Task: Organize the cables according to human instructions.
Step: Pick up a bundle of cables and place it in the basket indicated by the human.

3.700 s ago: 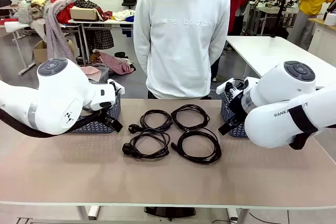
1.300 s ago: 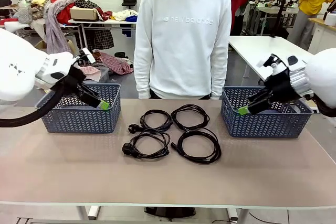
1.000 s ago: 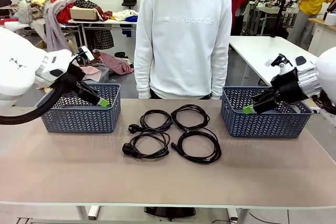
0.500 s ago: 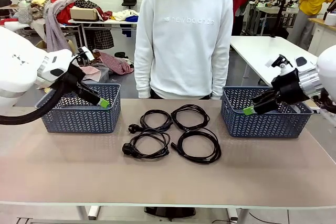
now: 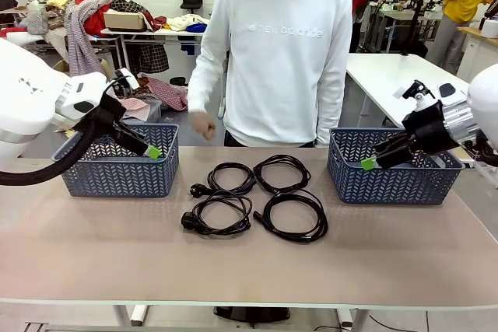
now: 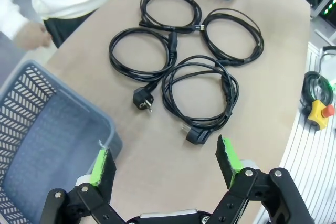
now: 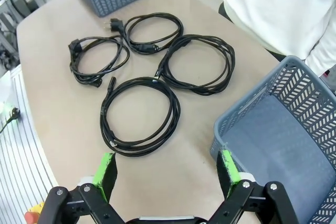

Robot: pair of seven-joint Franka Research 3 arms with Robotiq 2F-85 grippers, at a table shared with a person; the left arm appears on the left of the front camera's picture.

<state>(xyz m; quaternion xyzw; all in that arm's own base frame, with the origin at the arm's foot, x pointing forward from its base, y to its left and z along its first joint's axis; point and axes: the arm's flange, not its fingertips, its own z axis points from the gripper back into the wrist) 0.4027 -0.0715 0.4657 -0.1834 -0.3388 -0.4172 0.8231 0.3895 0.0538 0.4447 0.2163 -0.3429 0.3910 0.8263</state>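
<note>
Four cables lie at frame centre. Left gripper and right gripper: spread wide, empty (near the baskets). Best await the hand for its cue, then pinch one whole bundle.

Front view: left arm runs off the left edge, right arm off the right edge | person hidden below the waist by the table | left wrist view: left basket cut by the left edge, person's hand blurred | right wrist view: right basket cut by the right edge
</note>
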